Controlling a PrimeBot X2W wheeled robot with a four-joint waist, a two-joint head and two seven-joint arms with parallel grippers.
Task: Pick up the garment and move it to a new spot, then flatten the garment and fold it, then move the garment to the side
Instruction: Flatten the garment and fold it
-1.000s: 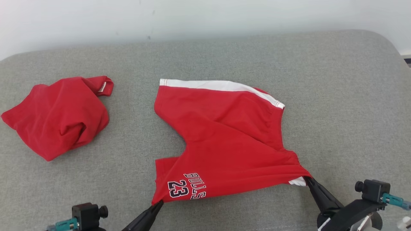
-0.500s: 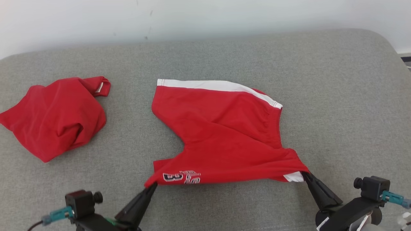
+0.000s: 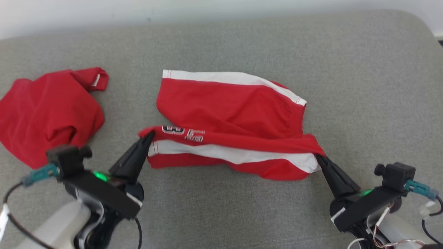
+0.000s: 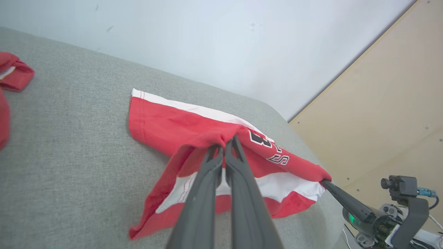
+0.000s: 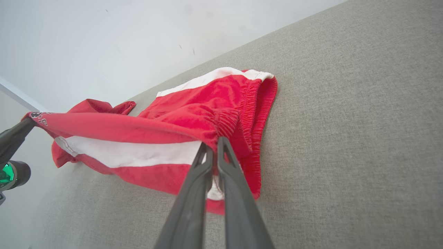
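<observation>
Shorts (image 3: 228,103): near edge has risen off the grey cushion (image 3: 363,86) since a second ago and swung toward the far leg, which lies mid-cushion; white stripe showing.
Left gripper (image 3: 149,135): jaws clamped on hem corner beside the number print.
Right gripper (image 3: 317,157): jaws clamped on waistband corner.
Second red garment (image 3: 48,107): crumpled, well left.

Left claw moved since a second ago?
Yes. The left claw, shut on the shorts, went forward: its tip was nearer than the crumpled red garment, now level with it, more than the camera shift explains.
</observation>
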